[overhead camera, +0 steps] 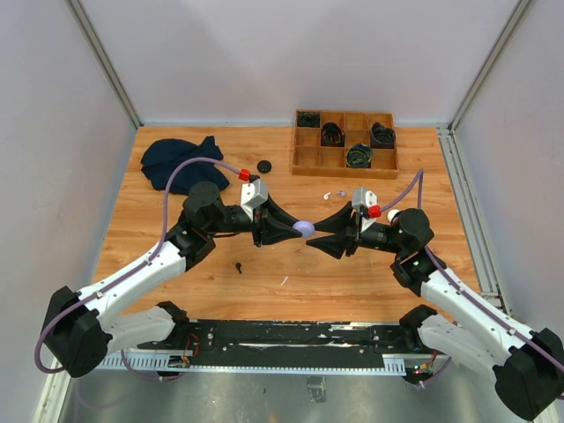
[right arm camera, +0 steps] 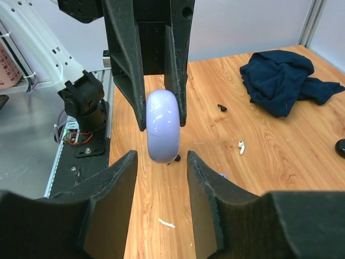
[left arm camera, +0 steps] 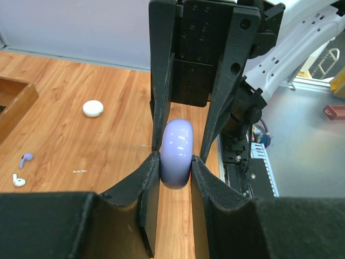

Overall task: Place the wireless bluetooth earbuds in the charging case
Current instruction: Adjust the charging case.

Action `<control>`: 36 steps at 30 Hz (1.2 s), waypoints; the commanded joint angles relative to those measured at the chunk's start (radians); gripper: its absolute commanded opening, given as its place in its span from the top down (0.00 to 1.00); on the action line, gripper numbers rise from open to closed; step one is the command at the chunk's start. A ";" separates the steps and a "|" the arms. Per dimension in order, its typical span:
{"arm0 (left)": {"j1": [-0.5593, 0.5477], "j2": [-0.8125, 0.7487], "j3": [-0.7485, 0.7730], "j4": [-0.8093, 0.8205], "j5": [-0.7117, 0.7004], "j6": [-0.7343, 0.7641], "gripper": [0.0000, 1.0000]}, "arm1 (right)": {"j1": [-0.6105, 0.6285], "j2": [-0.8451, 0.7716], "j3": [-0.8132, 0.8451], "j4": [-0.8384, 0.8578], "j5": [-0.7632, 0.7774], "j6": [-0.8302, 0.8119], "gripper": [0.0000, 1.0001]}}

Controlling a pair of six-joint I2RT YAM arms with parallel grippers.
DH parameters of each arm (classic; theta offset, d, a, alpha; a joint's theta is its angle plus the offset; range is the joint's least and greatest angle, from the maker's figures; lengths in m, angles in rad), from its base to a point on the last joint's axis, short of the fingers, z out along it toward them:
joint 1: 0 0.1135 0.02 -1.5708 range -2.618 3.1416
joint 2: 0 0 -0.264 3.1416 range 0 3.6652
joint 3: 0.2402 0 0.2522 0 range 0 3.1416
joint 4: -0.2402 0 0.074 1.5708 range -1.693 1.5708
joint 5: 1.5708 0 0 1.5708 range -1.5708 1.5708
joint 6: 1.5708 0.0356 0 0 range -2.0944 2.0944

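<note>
Right, the left pincer [overhead camera: 293, 230] clamped the purple charging case [left arm camera: 177, 151]; right pincer [right arm camera: 161, 159] gaped, closing, facing it; only overhead showed coiled cables [overhead camera: 332, 134] in the tray [overhead camera: 345, 173].

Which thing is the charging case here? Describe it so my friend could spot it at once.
Over the middle of the wooden table, the left gripper and right gripper meet tip to tip. Pinched in the left one is the charging case, glossy pale purple; the black case and white case lie loose on the wood.
</note>
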 commanded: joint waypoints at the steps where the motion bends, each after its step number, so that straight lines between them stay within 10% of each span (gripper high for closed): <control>1: -0.003 0.013 0.043 -0.017 0.046 0.031 1.00 | -0.006 0.005 0.044 0.022 -0.034 -0.021 0.59; 36: -0.061 0.017 0.036 0.016 -0.032 0.026 1.00 | 0.016 0.074 0.008 0.230 -0.023 0.081 0.68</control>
